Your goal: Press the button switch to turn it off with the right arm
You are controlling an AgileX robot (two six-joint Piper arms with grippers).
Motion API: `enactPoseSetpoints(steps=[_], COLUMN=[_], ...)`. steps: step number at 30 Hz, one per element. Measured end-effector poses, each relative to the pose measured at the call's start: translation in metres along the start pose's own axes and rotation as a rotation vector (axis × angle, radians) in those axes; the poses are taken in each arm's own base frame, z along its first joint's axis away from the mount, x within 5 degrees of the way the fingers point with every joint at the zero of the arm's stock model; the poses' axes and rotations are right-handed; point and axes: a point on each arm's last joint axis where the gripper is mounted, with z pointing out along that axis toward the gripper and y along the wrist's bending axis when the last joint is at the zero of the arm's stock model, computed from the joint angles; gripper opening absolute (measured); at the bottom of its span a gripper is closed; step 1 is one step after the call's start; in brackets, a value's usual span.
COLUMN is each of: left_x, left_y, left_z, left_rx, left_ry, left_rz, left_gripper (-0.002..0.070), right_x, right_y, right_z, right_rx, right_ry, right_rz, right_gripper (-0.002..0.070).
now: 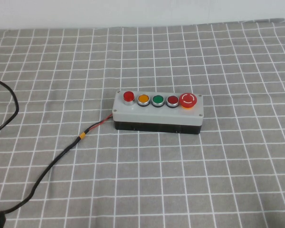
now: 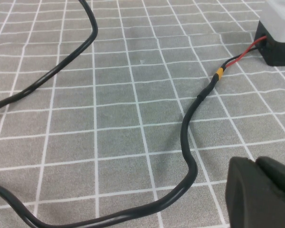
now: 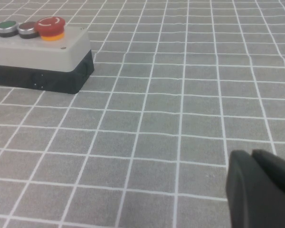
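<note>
The button switch [image 1: 157, 111] lies mid-table: light grey top, black base, and a row of red, orange, green and dark red buttons ending in a large red mushroom button [image 1: 188, 100]. Its red-black wire [image 1: 97, 126] leaves the left end. Only a bit of my left arm shows in the high view, at the bottom left corner. My right gripper [image 3: 251, 154] is shut and empty, low over the cloth, well off the box's mushroom end [image 3: 51, 27]. My left gripper [image 2: 254, 161] is shut and empty, near the wire [image 2: 237, 58], with the box's corner [image 2: 280, 33] beyond.
A grey cloth with a white grid [image 1: 180, 180] covers the table. A thick black cable [image 1: 47, 166] runs from the wire's yellow band [image 1: 82, 136] to the front left, and another loop [image 1: 12, 102] lies at the left edge.
</note>
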Motion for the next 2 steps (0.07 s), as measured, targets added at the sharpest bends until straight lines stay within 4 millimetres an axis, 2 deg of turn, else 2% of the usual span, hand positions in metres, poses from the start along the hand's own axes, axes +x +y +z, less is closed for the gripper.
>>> enactPoseSetpoints(steps=[2], left_x=[0.0], left_y=[0.0], left_z=[0.0], left_rx=[0.0], left_ry=[0.0], left_rz=[0.0], left_gripper=[-0.0004], right_x=[0.0], right_y=[0.0], right_z=[0.0], right_rx=[0.0], right_ry=[0.0], right_rz=[0.0], right_gripper=[-0.0016])
